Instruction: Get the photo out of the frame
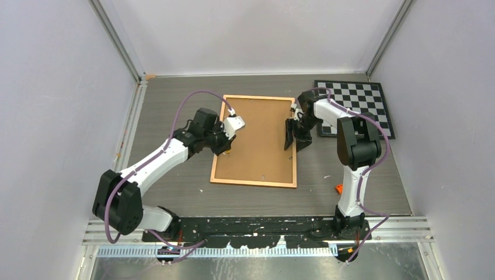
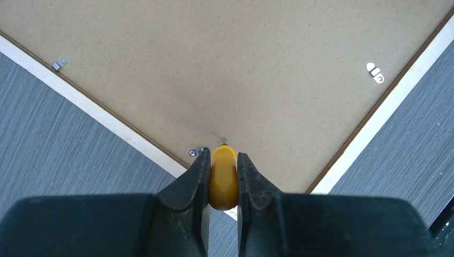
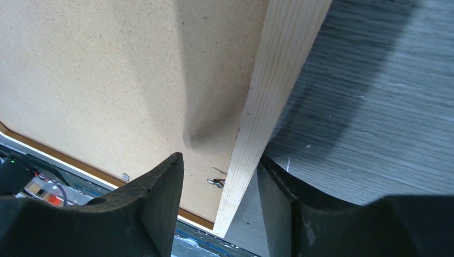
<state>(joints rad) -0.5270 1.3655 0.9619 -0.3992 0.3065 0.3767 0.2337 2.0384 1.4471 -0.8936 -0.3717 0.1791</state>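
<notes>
The frame lies face down at mid-table, its brown fibreboard back up. The photo is hidden beneath the back. My left gripper is at the frame's left edge, shut on a small yellow tool. The tool's tip touches the back beside a small metal clip. My right gripper is open and straddles the frame's right wooden border, one finger over the back, the other over the table. A clip shows between its fingers.
A black-and-white checkerboard lies at the back right, just behind the right arm. A small orange item lies on the table near the right arm's base. Other clips sit along the frame's borders. Grey walls close three sides.
</notes>
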